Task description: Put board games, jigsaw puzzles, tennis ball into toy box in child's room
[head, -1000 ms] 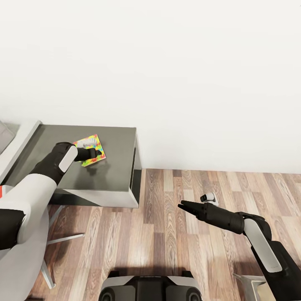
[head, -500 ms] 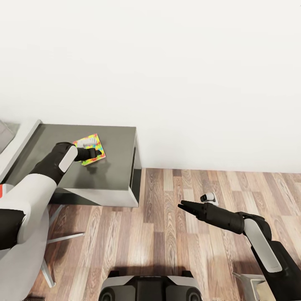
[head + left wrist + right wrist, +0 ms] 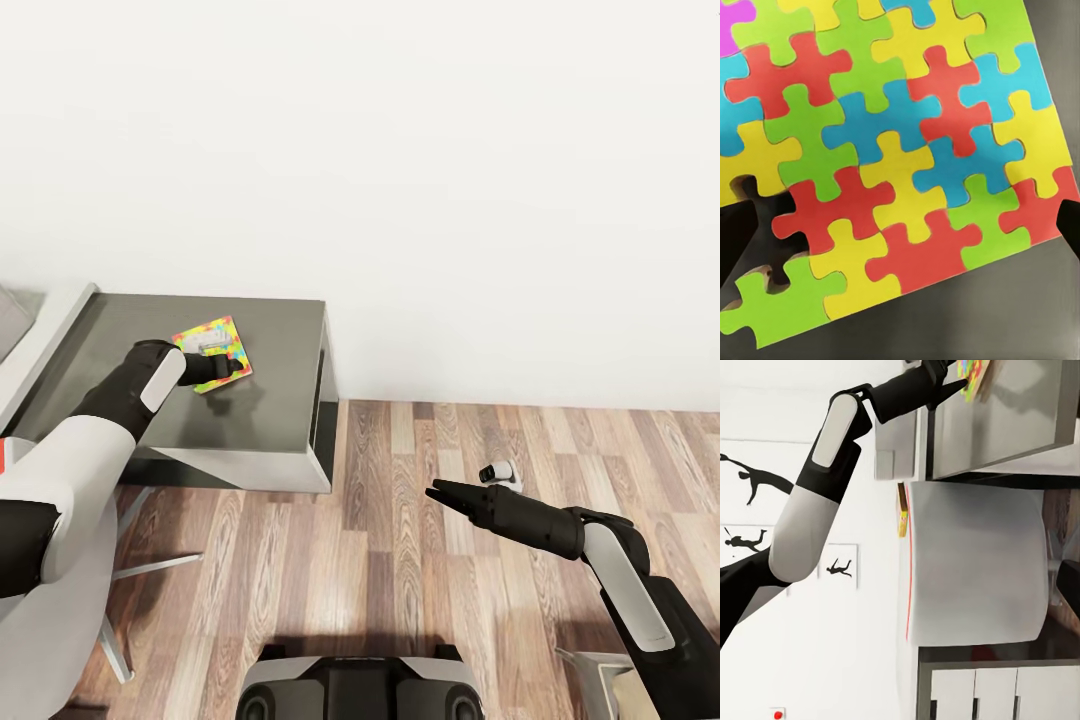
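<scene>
Puzzle (image 3: 212, 352) is sitting a tiny bit higher and more to the left in the head view than 1 sec ago. Counter edge is sitting a tiny bit higher too, so the camera may be moving a little.

Puzzle is lying on the dark counter (image 3: 275, 420), near the back, closer to the wall (image 3: 400, 150) than to the front edge. It is showing red, yellow, green and blue pieces, w/ one pink bit at a corner. In the right wrist view its edge is looking tipped up off the top, right at the tip of the left arm.

Left pincer (image 3: 230, 366) is reaching over the counter and pointing down at the puzzle's near part. In the left wrist view its two dark fingertips (image 3: 735, 232) are standing spread wide, one at each side, w/ the puzzle's edge running between them. One tip is covering a bit of the puzzle's side; the other is just at its corner. Can't tell if they are squeezing it.

Right pincer (image 3: 432, 490) is hanging over the wood floor (image 3: 380, 600), well apart from the counter, tips spread wide apart, carrying nothing. A small white and black thing (image 3: 498, 472) is sitting on the arm just behind it, the wrist camera.
</scene>
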